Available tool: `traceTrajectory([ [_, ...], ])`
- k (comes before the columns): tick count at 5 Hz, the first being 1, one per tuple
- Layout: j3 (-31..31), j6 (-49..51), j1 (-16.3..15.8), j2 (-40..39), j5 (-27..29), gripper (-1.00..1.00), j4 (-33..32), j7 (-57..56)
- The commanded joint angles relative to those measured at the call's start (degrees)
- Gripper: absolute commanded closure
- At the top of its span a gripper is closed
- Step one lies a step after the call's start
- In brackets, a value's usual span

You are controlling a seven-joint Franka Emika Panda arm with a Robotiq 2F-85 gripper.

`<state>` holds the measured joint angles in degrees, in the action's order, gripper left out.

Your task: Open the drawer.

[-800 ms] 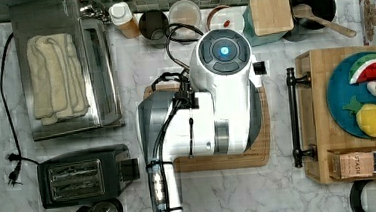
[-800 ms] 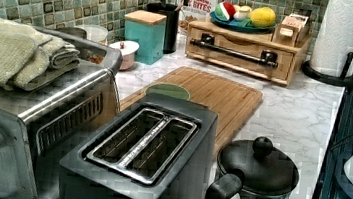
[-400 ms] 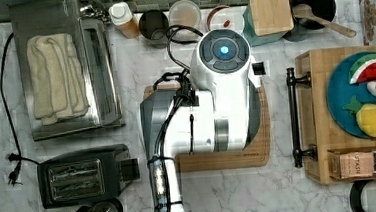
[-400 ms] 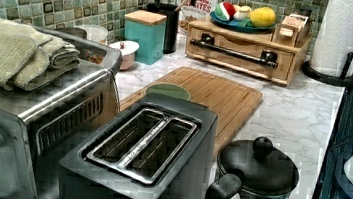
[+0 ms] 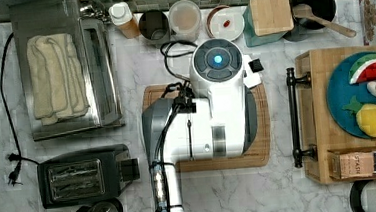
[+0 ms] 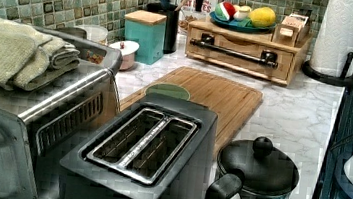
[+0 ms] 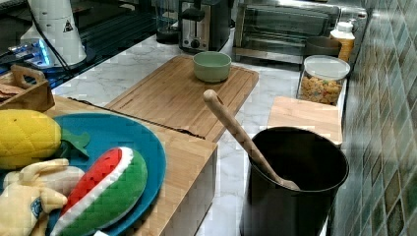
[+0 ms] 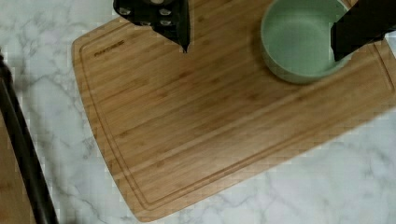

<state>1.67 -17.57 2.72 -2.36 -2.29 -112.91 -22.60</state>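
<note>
Many things crowd the counter: a toaster oven (image 5: 68,69) with a folded towel (image 5: 56,77) on top, a black toaster (image 5: 83,176), and a French press (image 6: 257,171) stand at the top view's left.
Back row: jars, a teal canister (image 5: 267,17) with a wooden lid, and a black pot (image 7: 292,184) holding a wooden spoon (image 7: 243,135) line the tiled wall.
Cutting board: the bamboo board (image 8: 210,126) lies mid-counter on the marble (image 5: 282,194), with a green bowl (image 8: 301,39) on it.
Arm: the white arm (image 5: 211,114) hangs above the board in the top view and covers most of it.
Pincer: the gripper (image 8: 261,32) hovers over the board, one finger (image 8: 168,18) above bare wood and the other above the bowl's rim; the fingers are spread wide with nothing between them.
Drawer: the drawer (image 6: 242,54) sits shut in a light-wood stand at the top view's right, its black bar handle (image 5: 293,116) facing the board.
Drawer versus pincer: the handle is well apart from the fingers, across a strip of bare marble beyond the board's edge; nothing stands on that strip.
On the stand: a blue plate (image 5: 338,95) with toy fruit and a small box of packets (image 5: 365,163) rest on top.
Cut off: the wrist view catches a dark bar (image 8: 23,154) at its edge, most likely the handle, seen in part.
</note>
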Motion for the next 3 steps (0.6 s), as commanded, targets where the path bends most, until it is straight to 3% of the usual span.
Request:
traceTrajectory([
  [1,-5.2,-12.5,5.1,4.9,-1.6,-1.00,-10.3,-24.2],
  [2,-7.4,-14.0,4.5,3.2,-4.4,-1.00,-9.9,-26.2],
  [3,-6.8,-17.9,6.8,2.8,-7.5,-1.00,-11.4,-27.7],
])
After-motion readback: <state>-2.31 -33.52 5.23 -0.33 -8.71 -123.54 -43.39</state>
